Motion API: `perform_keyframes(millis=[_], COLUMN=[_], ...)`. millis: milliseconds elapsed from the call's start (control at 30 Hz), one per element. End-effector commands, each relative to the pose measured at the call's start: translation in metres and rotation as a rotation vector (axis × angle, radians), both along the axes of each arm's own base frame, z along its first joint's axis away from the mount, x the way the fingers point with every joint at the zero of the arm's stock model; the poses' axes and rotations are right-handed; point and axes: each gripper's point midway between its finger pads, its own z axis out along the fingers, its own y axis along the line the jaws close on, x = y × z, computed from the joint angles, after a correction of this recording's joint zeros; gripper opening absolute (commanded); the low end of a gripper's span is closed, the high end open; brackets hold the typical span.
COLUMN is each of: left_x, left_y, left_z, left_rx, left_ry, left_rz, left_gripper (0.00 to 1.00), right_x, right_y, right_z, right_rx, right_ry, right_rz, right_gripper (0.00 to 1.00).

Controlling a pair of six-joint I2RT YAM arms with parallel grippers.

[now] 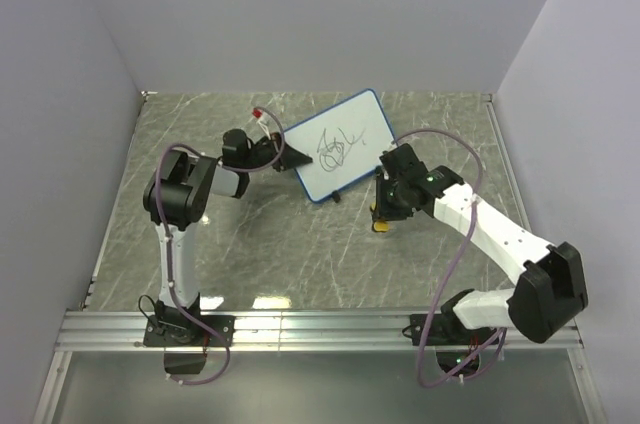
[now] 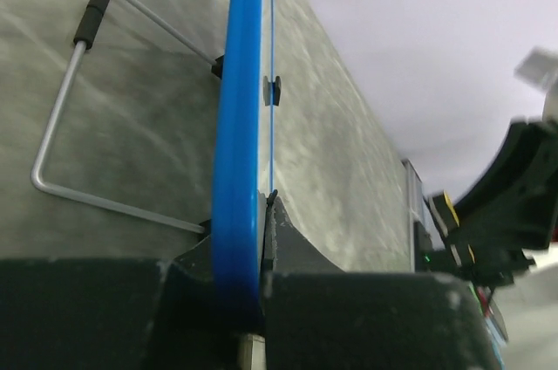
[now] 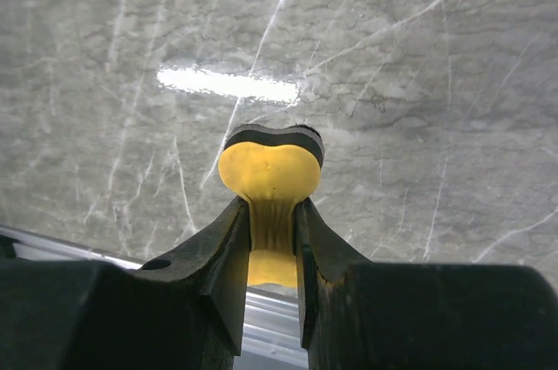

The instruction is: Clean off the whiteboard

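Top external: shows the whiteboard (image 1: 340, 144) at mid-table, scribbled in black, gripped at its left edge by the left gripper (image 1: 285, 156); places the right gripper (image 1: 388, 206) just near-right of it.

Left wrist: shows jaws clamped on the blue rim, wire stand (image 2: 61, 126) to the left.

Right wrist: shows jaws squeezing a yellow eraser (image 3: 270, 169) above the marble table (image 3: 436, 82).
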Motion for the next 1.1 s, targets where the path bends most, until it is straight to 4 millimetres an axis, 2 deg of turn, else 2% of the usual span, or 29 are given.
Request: perform_keyframes(millis=[0, 33, 100, 133, 200, 267, 333, 367, 400, 433, 467, 500, 533, 567, 600, 667, 700, 767, 800, 867, 900, 1067], left_x=[-0.095, -0.101, -0.119, -0.122, -0.134, -0.137, -0.14, -0.137, -0.137, -0.134, -0.132, -0.127, -0.127, -0.124, -0.122, -0.121, -0.121, -0.124, -0.124, -0.128, -0.131, -0.139], left_y=[-0.034, -0.035, -0.038, -0.039, -0.04, -0.044, -0.045, -0.047, -0.048, -0.047, -0.048, -0.049, -0.048, -0.048, -0.047, -0.045, -0.045, -0.042, -0.041, -0.04, -0.038, -0.035], left_z=[-0.028, -0.021, -0.027, -0.019, -0.023, -0.019, -0.017, -0.02, -0.019, -0.02, -0.022, -0.017, -0.019, -0.018, -0.018, -0.018, -0.02, -0.024, -0.025, -0.026, -0.028, -0.034], left_rx=[-0.007, -0.011, 0.01, 0.014, 0.044, 0.071, 0.105, 0.138, 0.165, 0.192, 0.216, 0.227, 0.245, 0.261, 0.272, 0.303, 0.315, 0.338, 0.345, 0.347, 0.352, 0.358], left_ry=[0.165, 0.151, 0.184, 0.166, 0.194, 0.172, 0.206, 0.182, 0.216, 0.2, 0.206, 0.196, 0.217, 0.208, 0.204, 0.207, 0.209, 0.212, 0.213, 0.211, 0.218, 0.222], left_rz=[-0.292, -0.303, -0.317, -0.316, -0.325, -0.328, -0.33, -0.319, -0.319, -0.309, -0.296, -0.287, -0.278, -0.268, -0.257, -0.245, -0.241, -0.236, -0.233, -0.239, -0.238, -0.247], left_gripper=[0.0, 0.0, 0.0, 0.0, 0.0, 0.0, 0.0, 0.0, 0.0, 0.0, 0.0, 0.0, 0.0, 0.0, 0.0, 0.0, 0.0, 0.0, 0.0, 0.0, 0.0, 0.0], right_x=[0.006, 0.006, 0.008, 0.009, 0.016, 0.027, 0.038, 0.048, 0.056, 0.066, 0.074, 0.083, 0.089, 0.1, 0.107, 0.121, 0.126, 0.138, 0.141, 0.149, 0.151, 0.161], right_y=[-0.003, -0.004, -0.004, -0.004, -0.001, 0.005, 0.012, 0.018, 0.025, 0.031, 0.037, 0.042, 0.047, 0.053, 0.058, 0.068, 0.073, 0.08, 0.085, 0.092, 0.095, 0.103], right_z=[0.022, 0.026, 0.039, 0.044, 0.056, 0.068, 0.07, 0.081, 0.075, 0.085, 0.087, 0.076, 0.075, 0.084, 0.074, 0.081, 0.072, 0.074, 0.063, 0.06, 0.05, 0.04], right_rx=[0.034, 0.039, 0.062, 0.072, 0.098, 0.125, 0.139, 0.163, 0.161, 0.177, 0.184, 0.173, 0.176, 0.193, 0.187, 0.216, 0.217, 0.235, 0.234, 0.249, 0.248, 0.27], right_ry=[-0.092, -0.103, -0.145, -0.16, -0.205, -0.253, -0.269, -0.302, -0.281, -0.301, -0.305, -0.272, -0.268, -0.29, -0.267, -0.287, -0.267, -0.275, -0.251, -0.246, -0.221, -0.209], right_rz=[0.007, 0.003, -0.005, -0.01, -0.014, -0.018, -0.017, -0.015, -0.012, -0.011, -0.012, -0.018, -0.022, -0.025, -0.034, -0.034, -0.039, -0.045, -0.051, -0.056, -0.066, -0.104], right_gripper=[0.0, 0.0, 0.0, 0.0, 0.0, 0.0, 0.0, 0.0, 0.0, 0.0, 0.0, 0.0, 0.0, 0.0, 0.0, 0.0, 0.0, 0.0, 0.0, 0.0, 0.0, 0.0])
